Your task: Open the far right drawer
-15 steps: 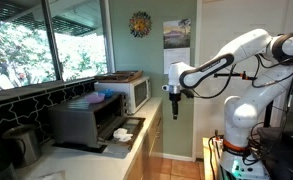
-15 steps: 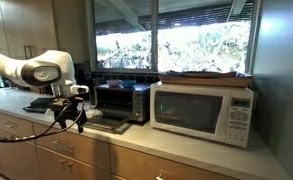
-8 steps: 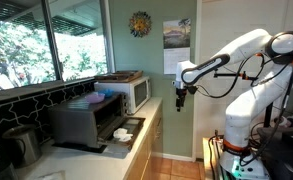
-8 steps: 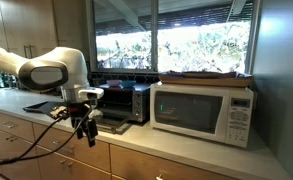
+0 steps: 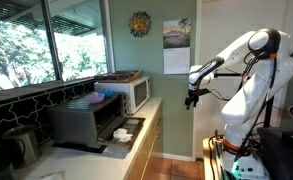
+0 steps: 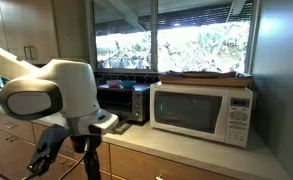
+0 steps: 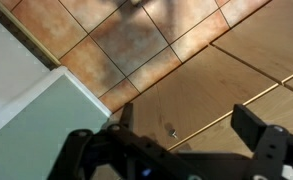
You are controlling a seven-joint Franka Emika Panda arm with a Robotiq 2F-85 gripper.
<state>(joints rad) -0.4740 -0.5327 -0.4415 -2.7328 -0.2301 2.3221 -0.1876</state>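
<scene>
Though it shows dimly, the far right drawer (image 5: 157, 113) seems flush, tan.

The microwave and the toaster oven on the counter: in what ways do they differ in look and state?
Colour: the microwave is white, while the toaster oven is dark and metallic.
Door: the microwave's door is shut, while the toaster oven's is folded down open.
On top: the microwave carries a flat brown tray, and the toaster oven carries a pale pinkish bowl and a blue one.
Both stand on the counter below the window.

Black gripper (image 7: 186, 128); white microwave (image 6: 201, 112); terracotta floor tiles (image 7: 136, 40); tan cabinets (image 7: 236, 80).
</scene>
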